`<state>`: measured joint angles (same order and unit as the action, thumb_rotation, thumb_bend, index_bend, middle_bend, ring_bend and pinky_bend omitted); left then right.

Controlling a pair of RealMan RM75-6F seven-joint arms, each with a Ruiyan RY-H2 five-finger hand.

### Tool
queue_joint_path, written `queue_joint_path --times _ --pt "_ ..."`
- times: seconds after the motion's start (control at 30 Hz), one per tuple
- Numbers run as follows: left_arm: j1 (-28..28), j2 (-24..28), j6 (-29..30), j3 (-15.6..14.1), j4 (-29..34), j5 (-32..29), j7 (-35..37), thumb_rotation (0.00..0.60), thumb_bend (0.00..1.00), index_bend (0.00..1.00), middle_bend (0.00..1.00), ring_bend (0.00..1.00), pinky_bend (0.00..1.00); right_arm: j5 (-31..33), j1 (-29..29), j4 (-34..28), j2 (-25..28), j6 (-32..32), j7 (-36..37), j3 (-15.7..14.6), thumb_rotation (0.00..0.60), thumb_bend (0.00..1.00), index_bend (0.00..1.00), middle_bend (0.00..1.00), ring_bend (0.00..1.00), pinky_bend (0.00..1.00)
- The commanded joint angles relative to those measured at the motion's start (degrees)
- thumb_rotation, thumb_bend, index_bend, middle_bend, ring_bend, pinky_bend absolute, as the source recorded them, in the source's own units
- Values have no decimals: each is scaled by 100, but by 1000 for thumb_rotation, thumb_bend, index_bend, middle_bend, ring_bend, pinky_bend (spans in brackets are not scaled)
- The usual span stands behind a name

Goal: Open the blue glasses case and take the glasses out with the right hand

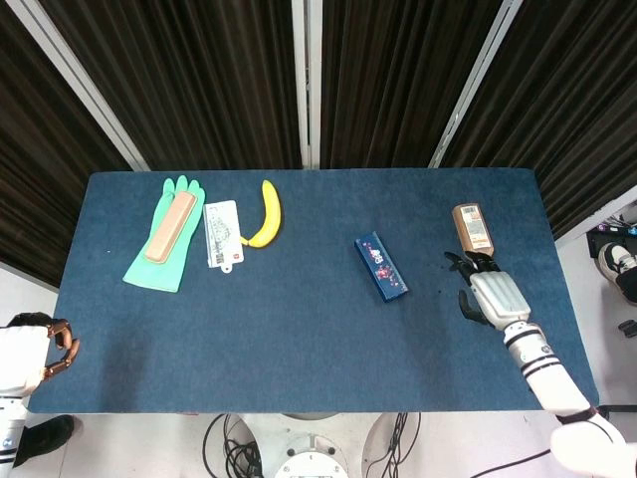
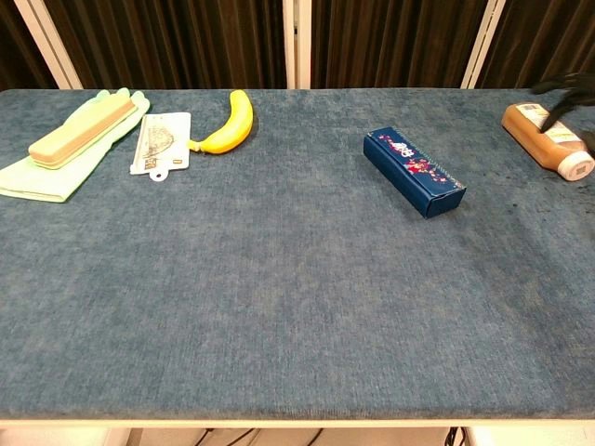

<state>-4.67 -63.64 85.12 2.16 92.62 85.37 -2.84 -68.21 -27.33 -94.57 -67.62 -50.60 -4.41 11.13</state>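
The blue glasses case (image 1: 381, 267) (image 2: 415, 173), printed with small flowers, lies closed and at a slant right of the table's middle. My right hand (image 1: 485, 294) hovers over the table to the right of the case, just in front of the brown bottle, fingers spread and holding nothing. Only its dark fingertips (image 2: 569, 88) show at the top right edge of the chest view. My left hand (image 1: 28, 358) stays off the table's front left corner, fingers curled in with nothing in them. The glasses are not visible.
A brown bottle (image 1: 472, 235) (image 2: 548, 139) lies at the far right. At the back left are a banana (image 1: 267, 214), a white packet (image 1: 222, 235) and a tan block (image 1: 171, 227) on a green glove (image 1: 159, 254). The blue cloth table (image 1: 299, 339) ends near both hands.
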Motion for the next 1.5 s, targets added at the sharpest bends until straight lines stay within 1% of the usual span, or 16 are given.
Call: queue_joint_path --times 0.03,0.2,0.27,0.37,0.63,0.73,0.83,0.97,1.07,1.1,1.13,1.23,1.3,1.37,1.5 --pt "-1 4 -3 -1 -3 3 16 600 373 663 665 429 367 818 -648 616 -474 704 -266 251 600 683 0 229 0 0" --pt "-4 3 -6 0 -8 2 24 600 373 663 665 429 367 1544 -1210 1259 -927 1195 -445 340 600 707 0 229 0 0" --pt "-5 3 -8 1 -9 0 24 600 373 662 665 428 367 1749 -1397 1479 -1085 1345 -498 347 600 730 0 229 0 0" --pt "-5 3 -7 0 -10 2 29 600 373 663 665 429 367 2074 -1727 1864 -1369 1591 -598 330 600 738 0 228 0 0" --pt "-8 11 -17 -2 -13 2 61 600 373 662 664 429 367 2567 -2409 2429 -1932 1949 -796 268 600 744 0 226 0 0" --pt "-10 15 -25 -1 -12 -2 76 600 373 662 665 429 367 2619 -2621 2418 -2058 2033 -829 254 600 744 0 224 0 0" --pt "-13 21 -32 -2 -10 -4 96 600 373 662 665 429 367 2604 -2790 2254 -2098 2101 -860 214 600 744 0 224 0 0" --pt "-14 29 -38 -5 -12 0 124 600 373 662 665 429 367 2516 -2930 1897 -2062 2070 -919 122 600 744 0 225 0 0" --pt "-14 36 -43 -9 -12 2 147 600 373 662 665 428 367 2384 -2948 1591 -1967 1901 -1007 4 600 739 0 226 0 0" --pt "-15 38 -45 -10 -12 4 152 600 373 662 665 429 367 2366 -2946 1515 -1927 1839 -1044 -40 600 727 0 226 0 0" --pt "-16 41 -46 -11 -14 6 157 600 373 662 665 429 367 2366 -2945 1438 -1872 1758 -1092 -94 600 688 0 226 0 0" --pt "-18 45 -51 -13 -11 9 162 600 374 662 665 429 367 2329 -2926 1373 -1773 1440 -1239 -186 600 422 0 224 0 0" --pt "-18 47 -51 -15 -6 10 157 600 373 662 665 429 367 2208 -2892 1375 -1734 1212 -1332 -232 600 284 0 220 0 0" --pt "-19 47 -54 -14 -2 6 151 600 373 661 665 429 367 2038 -2849 1366 -1668 1025 -1418 -290 600 221 0 218 0 0" --pt "-23 43 -61 -11 0 -4 126 600 373 661 665 429 367 1855 -2841 1358 -1552 979 -1555 -412 600 199 18 220 0 0"
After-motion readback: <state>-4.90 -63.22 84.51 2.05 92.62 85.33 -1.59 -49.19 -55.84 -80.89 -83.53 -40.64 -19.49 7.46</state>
